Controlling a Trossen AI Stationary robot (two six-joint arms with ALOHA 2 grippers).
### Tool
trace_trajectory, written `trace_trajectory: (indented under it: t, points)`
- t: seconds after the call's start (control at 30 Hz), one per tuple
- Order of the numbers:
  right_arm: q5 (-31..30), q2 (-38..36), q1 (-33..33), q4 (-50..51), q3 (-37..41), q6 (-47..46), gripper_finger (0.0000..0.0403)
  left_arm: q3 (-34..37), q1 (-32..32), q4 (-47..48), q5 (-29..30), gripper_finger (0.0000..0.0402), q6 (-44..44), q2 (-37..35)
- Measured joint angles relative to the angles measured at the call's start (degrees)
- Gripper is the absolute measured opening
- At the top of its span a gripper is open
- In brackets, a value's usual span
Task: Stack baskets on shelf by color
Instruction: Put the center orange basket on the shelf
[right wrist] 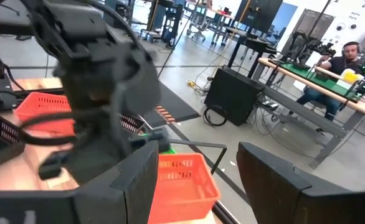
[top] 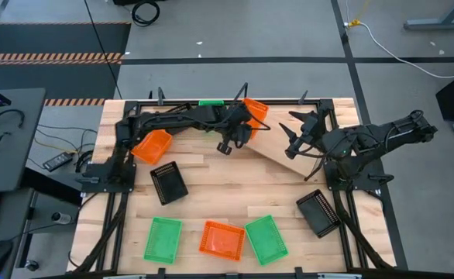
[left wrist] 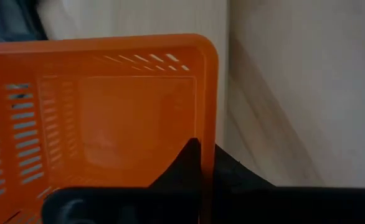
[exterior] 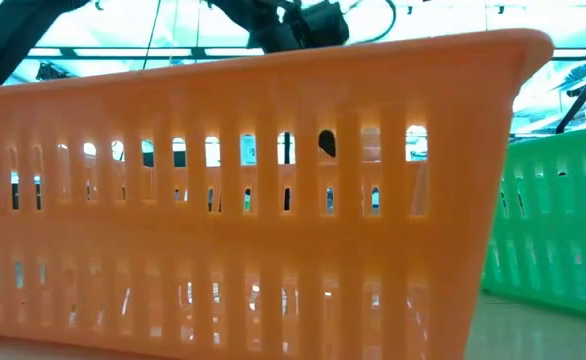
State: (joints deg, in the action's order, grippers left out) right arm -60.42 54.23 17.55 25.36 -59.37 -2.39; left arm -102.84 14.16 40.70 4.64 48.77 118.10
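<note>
My left gripper (top: 246, 126) reaches over the table's far middle and is shut on an orange basket (top: 256, 110) at the far end of the pale shelf (top: 289, 147). The shelf lies slantwise on the table. A green basket (top: 210, 101) sits at the far edge. Another orange basket (top: 151, 146) and a black one (top: 167, 183) lie on the left. Green (top: 163, 238), orange (top: 221, 238) and green (top: 265, 238) baskets line the near edge, and a black one (top: 318, 211) lies on the right. My right gripper (top: 298, 133) hovers open over the shelf's right side, touching nothing. My left gripper (left wrist: 210, 160) holds the orange basket by its side wall near a corner (left wrist: 207, 118), with one finger (left wrist: 190, 155) inside the basket and the other outside. The pale shelf shows behind the basket. Whether the basket rests on the shelf or is lifted, I cannot tell.
In the low view the near orange basket (exterior: 243, 220) fills the picture, with a green one (exterior: 563, 220) beside it. The right wrist view shows my left arm (right wrist: 101, 68) close ahead, and a person sits at a bench (right wrist: 332, 68) in the room. Bare tabletop lies mid-table (top: 235, 190).
</note>
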Motion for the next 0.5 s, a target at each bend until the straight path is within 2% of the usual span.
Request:
trace_trajectory:
  t: [0.27,0.5]
  points:
    - [0.5,0.0,0.2,0.5,0.0,-0.4,0.0223,-1.6,1.9,1.7,0.0,0.0001,0.6,4.8]
    - [0.5,0.0,0.2,0.5,0.0,-0.4,0.0223,-1.5,2.0,1.4,-0.5,0.0003,1.6,5.6]
